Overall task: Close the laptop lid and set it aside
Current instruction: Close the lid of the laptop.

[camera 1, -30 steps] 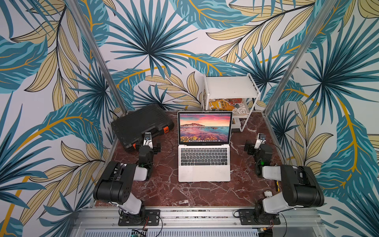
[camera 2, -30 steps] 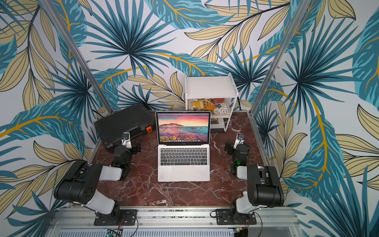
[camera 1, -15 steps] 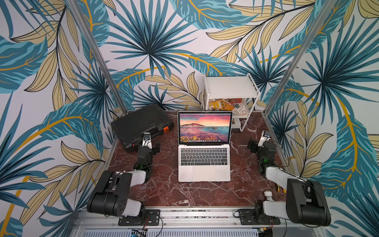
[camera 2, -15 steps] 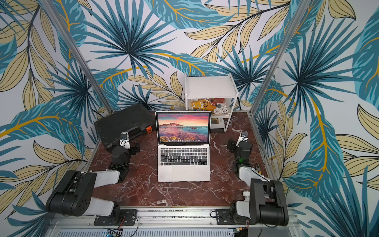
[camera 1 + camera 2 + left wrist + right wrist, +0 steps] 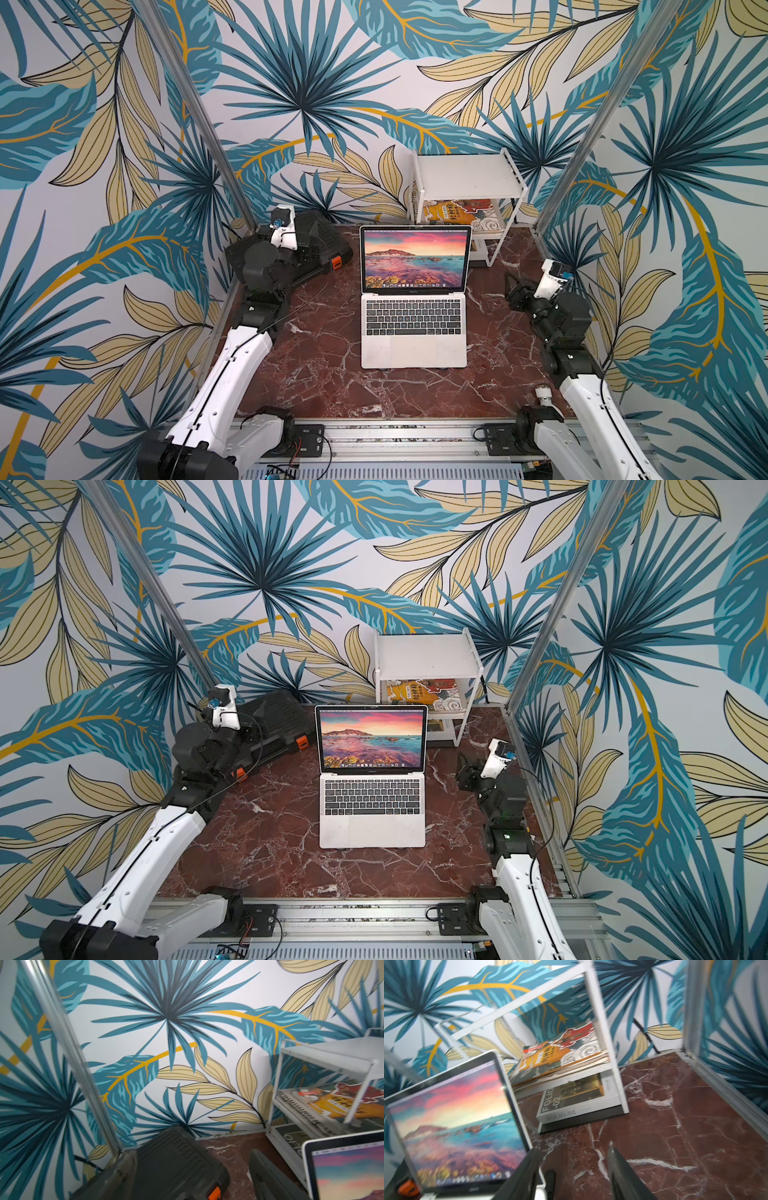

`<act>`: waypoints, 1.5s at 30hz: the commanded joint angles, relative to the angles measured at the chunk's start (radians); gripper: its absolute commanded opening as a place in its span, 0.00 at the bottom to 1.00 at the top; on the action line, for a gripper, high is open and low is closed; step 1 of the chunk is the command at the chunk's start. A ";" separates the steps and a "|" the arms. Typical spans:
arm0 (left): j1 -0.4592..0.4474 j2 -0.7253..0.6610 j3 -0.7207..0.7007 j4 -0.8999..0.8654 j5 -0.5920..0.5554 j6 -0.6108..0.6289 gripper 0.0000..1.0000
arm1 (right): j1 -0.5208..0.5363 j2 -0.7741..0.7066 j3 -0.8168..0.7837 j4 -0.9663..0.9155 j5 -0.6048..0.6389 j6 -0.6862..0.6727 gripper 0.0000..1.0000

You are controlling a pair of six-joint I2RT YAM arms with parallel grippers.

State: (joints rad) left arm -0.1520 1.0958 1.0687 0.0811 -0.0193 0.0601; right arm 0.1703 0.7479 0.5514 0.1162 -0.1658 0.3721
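Here's the red marble table [image 5: 316, 374], and the laptop [image 5: 413, 332] sits square in the middle of it, hinge to the far side, front edge near. Both arms can reach it there, which I'd say suits a two-armed close. At the back the white shelf rack [image 5: 465, 174] with its books stands just behind the screen. At far left the black case [image 5: 322, 237] with orange latches hugs the corner, so bare tabletop is free on either side for setting the machine aside. The left gripper [image 5: 192, 1159] hovers above that case, jaws spread with nothing held between them. The right gripper [image 5: 573, 1148] is raised just right of the screen, jaws parted and empty too, seemingly lining up on the laptop lid [image 5: 415, 257]. That lid stands nearly upright, a black bezel framing a pink-and-blue seascape. Below it are the silver deck, pale trackpad and black keys.
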 commanded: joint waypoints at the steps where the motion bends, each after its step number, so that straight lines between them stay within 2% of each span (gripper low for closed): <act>1: -0.040 0.070 0.172 -0.196 0.146 0.034 0.86 | 0.124 0.001 0.002 -0.122 -0.079 -0.036 0.52; 7: -0.111 0.277 0.475 -0.318 0.261 0.092 0.89 | 0.393 0.134 0.003 -0.090 -0.037 -0.114 0.54; 11: -0.118 0.464 0.723 -0.454 0.391 0.114 0.91 | 0.478 0.198 0.002 -0.046 0.001 -0.141 0.52; 12: -0.119 0.514 0.798 -0.504 0.428 0.118 0.89 | 0.502 0.219 0.009 -0.042 0.005 -0.159 0.41; 13: -0.120 0.568 0.866 -0.542 0.466 0.117 0.86 | 0.523 0.233 0.016 -0.043 0.015 -0.176 0.35; 15: -0.123 0.657 0.985 -0.588 0.527 0.113 0.83 | 0.547 0.264 0.024 -0.042 0.040 -0.193 0.27; 16: -0.125 0.706 1.041 -0.609 0.539 0.110 0.81 | 0.552 0.285 0.028 -0.039 0.043 -0.198 0.18; 17: -0.129 0.749 1.098 -0.635 0.544 0.111 0.80 | 0.555 0.303 0.030 -0.033 0.039 -0.199 0.14; 21: -0.154 0.896 1.312 -0.744 0.556 0.159 0.57 | 0.587 0.351 0.023 0.013 0.045 -0.199 0.12; 25: -0.170 0.971 1.391 -0.770 0.562 0.198 0.50 | 0.620 0.380 0.019 0.038 0.096 -0.215 0.06; 29: -0.170 1.009 1.399 -0.768 0.551 0.223 0.30 | 0.657 0.411 0.026 0.056 0.117 -0.225 0.05; 35: -0.170 1.058 1.413 -0.823 0.534 0.260 0.16 | 0.680 0.435 0.029 0.078 0.145 -0.237 0.04; 37: -0.168 1.072 1.412 -0.835 0.521 0.269 0.07 | 0.682 0.438 0.028 0.081 0.155 -0.239 0.03; 45: -0.170 1.119 1.421 -0.851 0.532 0.272 0.04 | 0.692 0.447 0.022 0.083 0.166 -0.247 0.03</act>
State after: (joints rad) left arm -0.3252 2.2024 2.4546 -0.7502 0.5091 0.3206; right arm 0.8543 1.1862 0.5659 0.1814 -0.0166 0.1406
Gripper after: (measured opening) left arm 0.063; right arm 0.058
